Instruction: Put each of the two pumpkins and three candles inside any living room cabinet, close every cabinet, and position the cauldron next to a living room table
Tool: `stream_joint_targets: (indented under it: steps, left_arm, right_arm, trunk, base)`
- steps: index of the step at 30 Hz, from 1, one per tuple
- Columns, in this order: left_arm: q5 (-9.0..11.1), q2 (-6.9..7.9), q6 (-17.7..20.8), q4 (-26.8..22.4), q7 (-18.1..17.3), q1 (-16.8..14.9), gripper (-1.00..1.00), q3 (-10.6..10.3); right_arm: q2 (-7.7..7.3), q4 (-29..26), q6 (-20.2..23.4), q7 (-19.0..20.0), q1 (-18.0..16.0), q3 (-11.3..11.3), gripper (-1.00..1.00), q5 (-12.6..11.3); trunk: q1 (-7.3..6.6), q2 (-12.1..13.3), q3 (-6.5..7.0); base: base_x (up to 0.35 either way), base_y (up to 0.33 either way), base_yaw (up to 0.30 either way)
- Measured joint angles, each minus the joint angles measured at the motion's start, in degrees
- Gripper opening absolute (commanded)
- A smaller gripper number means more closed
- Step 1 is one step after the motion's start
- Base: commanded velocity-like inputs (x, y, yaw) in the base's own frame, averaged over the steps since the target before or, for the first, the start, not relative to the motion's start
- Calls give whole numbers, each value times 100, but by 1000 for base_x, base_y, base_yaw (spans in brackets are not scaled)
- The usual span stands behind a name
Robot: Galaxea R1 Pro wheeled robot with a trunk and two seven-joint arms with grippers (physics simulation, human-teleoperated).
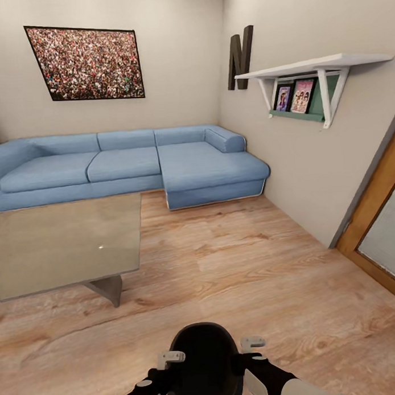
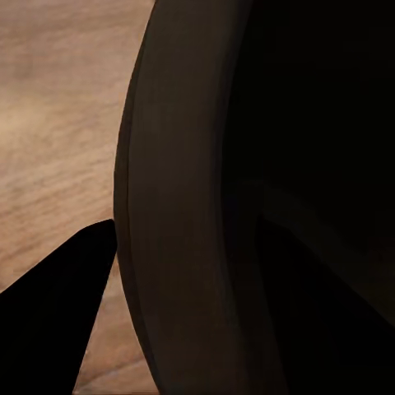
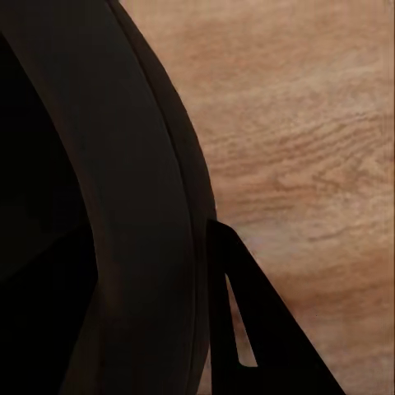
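Cauldron, small, round and black, sits low in front of my trunk, carried between both arms above the wooden plank floor. My left gripper and right gripper are each clamped over its rim, one finger inside and one outside. It looks rigid, smooth and probably weighty, so opposite rim holds suit it. Ahead left stands the low glossy grey coffee table
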Motion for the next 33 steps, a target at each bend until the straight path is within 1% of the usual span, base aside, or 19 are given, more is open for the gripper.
stream_joint_targets:
  steps: [14,18,22,29,33]
  left_arm:
    - [11,-1,5,-1,2,-1,-100,-6]
    - [9,-1,3,-5,4,0,-100,-5]
    - [2,-2,-1,-5,2,-1,-100,-2]
    - [13,-2,2,-3,3,-1,-100,-9]
    - [7,-2,-1,-4,3,0,-100,-5]
  right_arm:
    - [-5,-4,7,3,1,11,-100,-13]
    - [-6,-4,3,4,0,17,-100,-19]
    - [-7,-5,-3,3,1,20,-100,-23]
    - [-8,-7,4,3,1,21,-100,-23]
    - [-7,-6,-1,1,1,23,-100,-24]
  trunk:
    - [0,0,0]
    - [0,0,0]
    - [0,0,0]
    - [0,0,0]
    - [0,0,0]
  base:
    - [0,261,291]
    - [0,122,277]
    - [0,21,87]
    - [0,119,8]
    - [0,33,1]
